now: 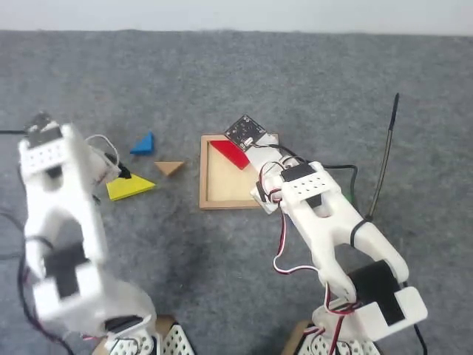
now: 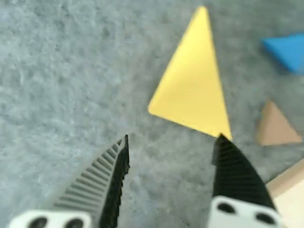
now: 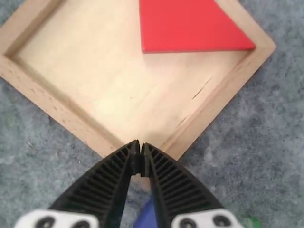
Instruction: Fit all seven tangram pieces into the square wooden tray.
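The square wooden tray (image 1: 202, 177) lies mid-table on grey felt, and a red triangle (image 1: 228, 152) rests inside it along the far side. My right gripper (image 3: 141, 154) is shut and empty, its tips over the tray's (image 3: 57, 102) near right corner, with the red triangle (image 3: 190, 26) across from it. My left gripper (image 2: 172, 142) is open just short of the yellow triangle (image 2: 192, 90), one fingertip at the triangle's corner. In the high view this left gripper (image 1: 118, 170) sits at the yellow triangle (image 1: 130, 186). A blue triangle (image 1: 143, 144) and a small tan triangle (image 1: 169, 168) lie between the yellow piece and the tray.
Something blue (image 3: 145, 216) shows beneath the right gripper's base, outside the tray. A thin black cable (image 1: 384, 155) stands right of the right arm (image 1: 310, 192). The far and front stretches of felt are bare. The tray's corner (image 2: 289, 183) is close beside the left gripper.
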You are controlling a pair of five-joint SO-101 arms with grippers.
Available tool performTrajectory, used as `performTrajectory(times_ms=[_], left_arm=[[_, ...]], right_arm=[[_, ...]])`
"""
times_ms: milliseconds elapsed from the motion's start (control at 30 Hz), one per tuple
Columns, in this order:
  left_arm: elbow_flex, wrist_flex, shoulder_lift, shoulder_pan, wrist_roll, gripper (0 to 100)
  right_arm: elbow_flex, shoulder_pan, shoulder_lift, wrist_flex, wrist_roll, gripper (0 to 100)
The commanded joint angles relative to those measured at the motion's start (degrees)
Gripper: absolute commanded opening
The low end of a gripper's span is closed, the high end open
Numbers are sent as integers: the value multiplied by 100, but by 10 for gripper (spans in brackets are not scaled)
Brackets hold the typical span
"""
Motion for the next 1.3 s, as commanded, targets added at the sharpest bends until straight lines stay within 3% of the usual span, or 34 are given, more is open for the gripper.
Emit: performTrajectory(times_ms=[0, 200, 733, 1267], left_arm=[[927, -1169, -1108, 18, 387, 297], [998, -1257, -413, 62, 730, 297], [-215, -905, 1266, -141, 782, 295], [-127, -598, 1424, 114, 747, 296]], right_arm=[[-53, -22, -295, -57, 62, 10], [-44, -22, -295, -57, 62, 10], [-44, -31, -277, -66, 62, 10], [-44, -40, -259, -101, 62, 10]])
